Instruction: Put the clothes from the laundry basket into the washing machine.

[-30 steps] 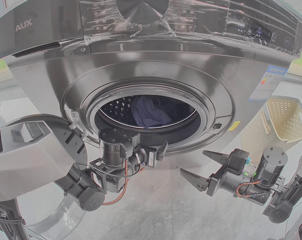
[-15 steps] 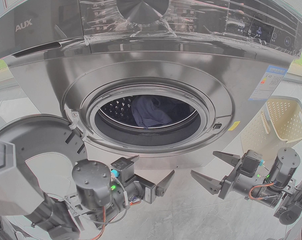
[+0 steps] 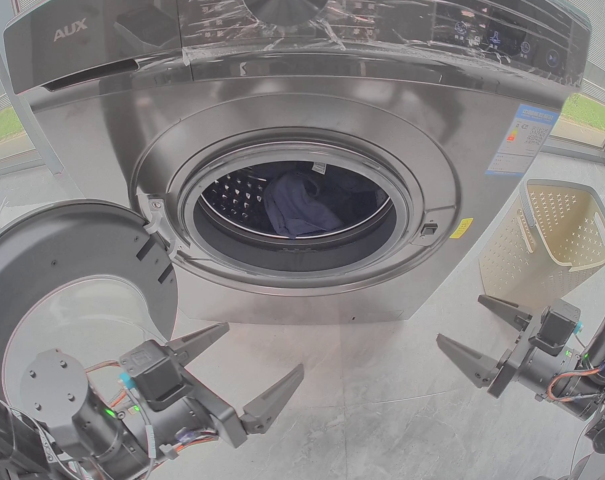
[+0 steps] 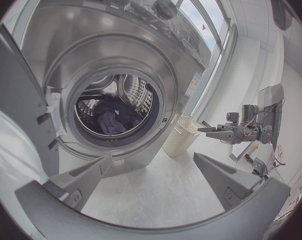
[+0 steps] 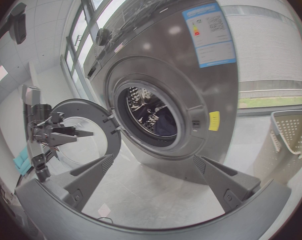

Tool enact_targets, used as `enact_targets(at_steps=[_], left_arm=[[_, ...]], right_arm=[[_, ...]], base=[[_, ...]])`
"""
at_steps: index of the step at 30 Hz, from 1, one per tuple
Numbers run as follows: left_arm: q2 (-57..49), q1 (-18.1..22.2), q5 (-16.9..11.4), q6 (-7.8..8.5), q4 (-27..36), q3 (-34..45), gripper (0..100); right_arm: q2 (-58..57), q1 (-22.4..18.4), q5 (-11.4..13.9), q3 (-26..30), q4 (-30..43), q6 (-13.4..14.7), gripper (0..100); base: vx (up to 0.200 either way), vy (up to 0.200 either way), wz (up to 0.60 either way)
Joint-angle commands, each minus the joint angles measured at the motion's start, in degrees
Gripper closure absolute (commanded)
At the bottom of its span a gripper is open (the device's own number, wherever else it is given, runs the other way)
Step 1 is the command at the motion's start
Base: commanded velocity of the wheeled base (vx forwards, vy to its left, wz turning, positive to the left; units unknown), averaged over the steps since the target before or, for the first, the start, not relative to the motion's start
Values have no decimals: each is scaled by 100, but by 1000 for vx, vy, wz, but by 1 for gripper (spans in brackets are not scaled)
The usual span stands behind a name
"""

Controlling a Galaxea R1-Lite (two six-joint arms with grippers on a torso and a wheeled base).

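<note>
Both sets of jaws are spread wide with nothing between them. The left gripper [image 3: 262, 349] hangs low over the floor tiles [image 3: 356, 395], just in front of the open door [image 3: 69, 248], with its fingers aimed up toward the machine. The right gripper [image 3: 460, 318] is low on the other side, near the laundry basket [image 3: 549, 235], fingers pointing across to the left. The clothes [image 3: 296, 205] are inside the drum [image 3: 239, 198] of the washing machine [image 3: 302, 108]. They're a bunched dark blue heap with no real long axis, though the lighter blue piece drapes from the back of the drum down toward the front lip, and darker stuff sits beside it on the right. The head view looks down on the pile. The left wrist view looks straight in and picks up the drum's shiny ribbed back wall behind the heap, plus the right gripper off in the distance past the basket. The right wrist view catches the opening at an angle, with the left gripper in front of the swung-out door. The basket stands upright on the floor at the machine's right corner, perforated walls facing in.
</note>
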Motion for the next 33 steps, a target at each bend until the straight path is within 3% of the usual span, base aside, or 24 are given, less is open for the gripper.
enact_targets(at_steps=[1, 6, 8, 12, 18, 19, 26, 33], left_arm=[[-800, 52, 83, 47, -23, 473, 0], [-1353, 421, 74, 64, 30, 816, 0], [-1617, 536, 83, 82, 170, 816, 0], [-2224, 852, 92, 345, 750, 816, 0], [-3208, 1335, 48, 372, 1524, 816, 0], [-3208, 1335, 48, 372, 1524, 816, 0], [-4711, 1968, -66, 389, 3246, 816, 0], [-5818, 2557, -313, 407, 4257, 816, 0]], right_arm=[[-553, -569, -109, 164, 110, -7, 0], [-1300, -1149, -117, 182, 699, -139, 0], [-1792, -1228, -117, 182, 1200, -227, 0], [-2838, -1369, -188, 182, 2448, -323, 0], [-4367, -1870, -179, 173, 4004, -315, 0], [-4367, -1870, -179, 173, 4004, -315, 0], [-5712, -2011, -179, 15, 5278, -288, 0], [-6477, -2222, -144, -64, 5823, -279, 0]], base=[[-200, 0, 0], [-80, 0, 0], [0, 0, 0], [-150, 0, 0], [0, 0, 0], [-200, 0, 0], [-143, 0, 0], [-86, 0, 0]])
